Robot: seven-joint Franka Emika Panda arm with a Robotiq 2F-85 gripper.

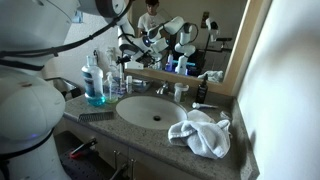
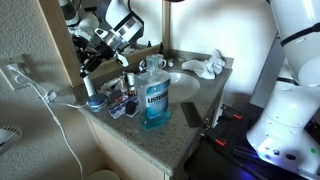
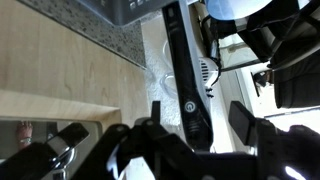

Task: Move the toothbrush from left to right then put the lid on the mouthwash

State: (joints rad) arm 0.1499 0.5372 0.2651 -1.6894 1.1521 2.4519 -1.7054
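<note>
The mouthwash [image 1: 95, 82] is a tall clear bottle of blue liquid at the left of the counter; it also shows in the other exterior view [image 2: 155, 98]. Its neck looks capped. I can pick out the lid. The toothbrush [image 3: 183, 70] is a black electric one with a round power button, running lengthwise between my fingers in the wrist view. My gripper [image 3: 198, 118] is open, with a gap on each side of the handle. In both exterior views the gripper [image 1: 126, 52] [image 2: 93, 55] is at the back of the counter, behind the mouthwash, by the wall.
A crumpled white towel [image 1: 200, 132] [image 2: 205, 66] lies beside the sink basin [image 1: 150, 112]. A faucet [image 1: 162, 88] stands behind it, under a mirror [image 1: 190, 30]. Small bottles and toiletries [image 2: 122, 102] crowd the counter near the mouthwash. A black comb [image 1: 95, 116] lies at the front edge.
</note>
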